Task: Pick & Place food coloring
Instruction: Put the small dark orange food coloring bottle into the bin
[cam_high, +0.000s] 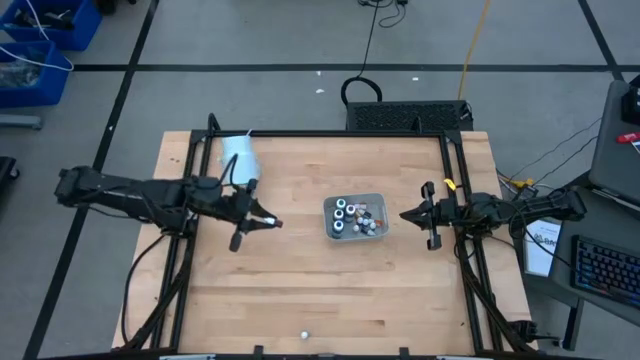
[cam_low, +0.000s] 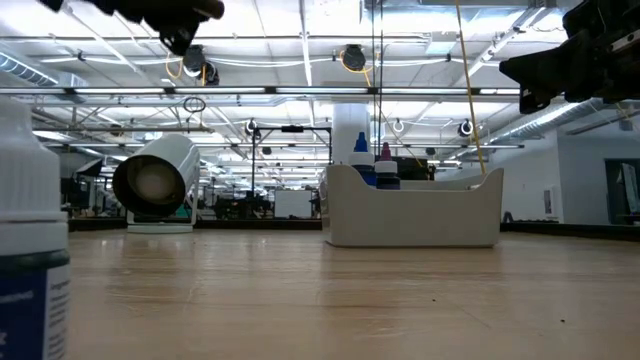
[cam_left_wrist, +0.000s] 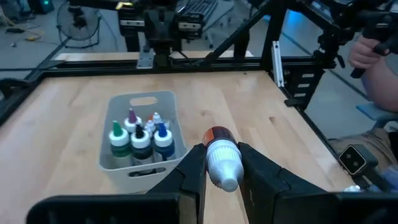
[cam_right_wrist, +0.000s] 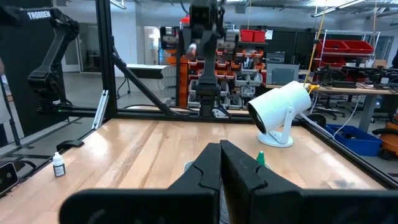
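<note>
At the near edge of the table (cam_high: 300, 300), a single small white-capped bottle (cam_high: 305, 336) is seen standing alone, well apart from everything else; in the low view it looms at the left as a whitish body with a dark lower band (cam_low: 30, 250). Farther in, near the middle of the table, a clear rectangular tray (cam_high: 355, 217) is found, and the rest of the food coloring (cam_left_wrist: 140, 138) is stood upright inside it: tiny dark round bottles with white caps and coloured tips in green, blue and purple, with smaller whitish ones behind them. One further bottle (cam_left_wrist: 221, 158), red-tinted with a white cap, is clamped between the fingers of the left gripper (cam_high: 270, 222), held above the wood to the left of the tray with its cap pointing back toward the wrist. The right gripper (cam_high: 410, 214) is held just to the right of the tray, its fingers pressed together on nothing. At the far left of the table, a pale cylindrical lamp-like object (cam_high: 241, 157) is seen tilted on its base.
</note>
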